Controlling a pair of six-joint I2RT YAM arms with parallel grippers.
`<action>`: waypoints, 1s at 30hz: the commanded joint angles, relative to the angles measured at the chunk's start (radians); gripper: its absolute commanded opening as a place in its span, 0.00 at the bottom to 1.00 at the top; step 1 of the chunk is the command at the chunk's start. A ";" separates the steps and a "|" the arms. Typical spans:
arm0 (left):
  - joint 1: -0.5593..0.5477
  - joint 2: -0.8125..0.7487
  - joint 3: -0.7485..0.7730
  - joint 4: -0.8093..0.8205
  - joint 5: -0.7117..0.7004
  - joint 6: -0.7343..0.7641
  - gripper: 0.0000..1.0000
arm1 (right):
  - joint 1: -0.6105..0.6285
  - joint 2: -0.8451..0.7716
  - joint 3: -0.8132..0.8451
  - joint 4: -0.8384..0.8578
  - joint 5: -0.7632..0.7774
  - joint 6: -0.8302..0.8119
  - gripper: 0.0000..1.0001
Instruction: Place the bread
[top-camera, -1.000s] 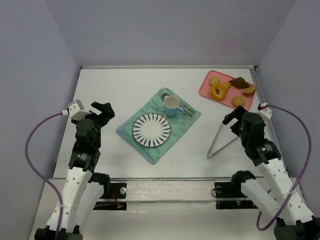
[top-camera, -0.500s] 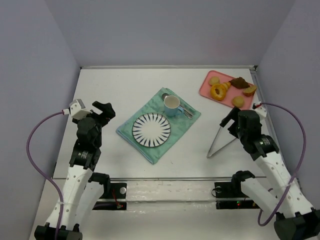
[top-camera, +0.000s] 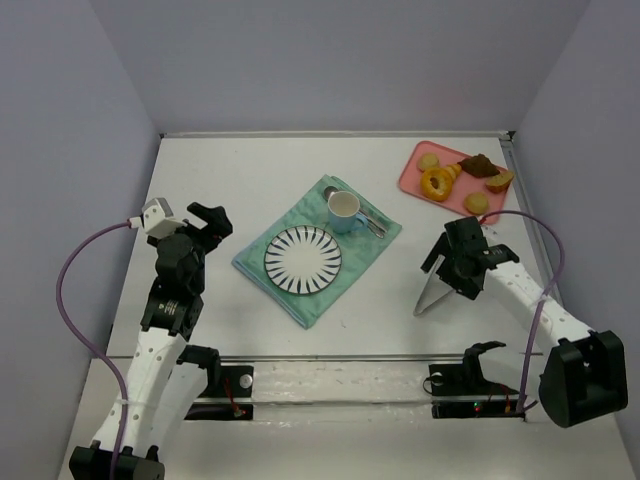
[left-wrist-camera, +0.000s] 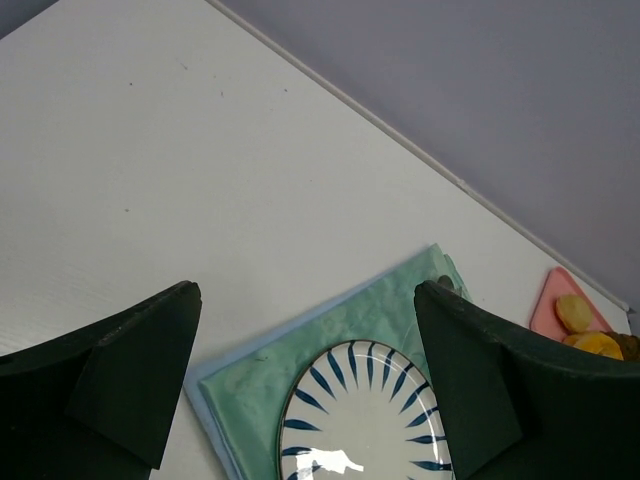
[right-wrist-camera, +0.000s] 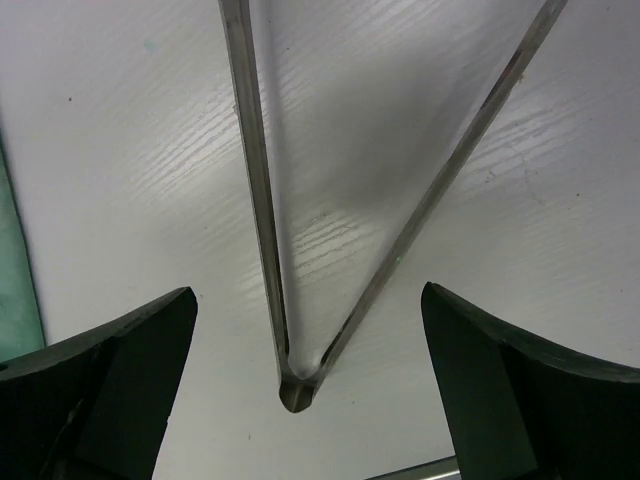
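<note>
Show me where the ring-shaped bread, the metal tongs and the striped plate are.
bread (top-camera: 437, 195), top external view, near side of its ring.
metal tongs (right-wrist-camera: 292, 388), right wrist view, the hinge end.
striped plate (top-camera: 302, 259), top external view, its bare centre.

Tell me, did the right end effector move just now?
Yes. The right end effector slid away from the pink tray, lower over the tongs.

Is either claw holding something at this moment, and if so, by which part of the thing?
Nothing is held. The left claw is open and empty. The right claw is open above the tongs, which lie ungripped on the table.
</note>
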 joint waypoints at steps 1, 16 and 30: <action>0.003 -0.006 -0.005 0.057 0.001 0.008 0.99 | 0.006 0.043 -0.024 0.069 -0.008 0.056 1.00; 0.003 -0.024 -0.014 0.066 0.014 0.004 0.99 | 0.006 0.305 -0.046 0.187 0.063 0.093 0.91; 0.005 -0.032 -0.016 0.068 0.005 0.002 0.99 | 0.015 -0.009 0.014 -0.030 0.091 0.006 0.23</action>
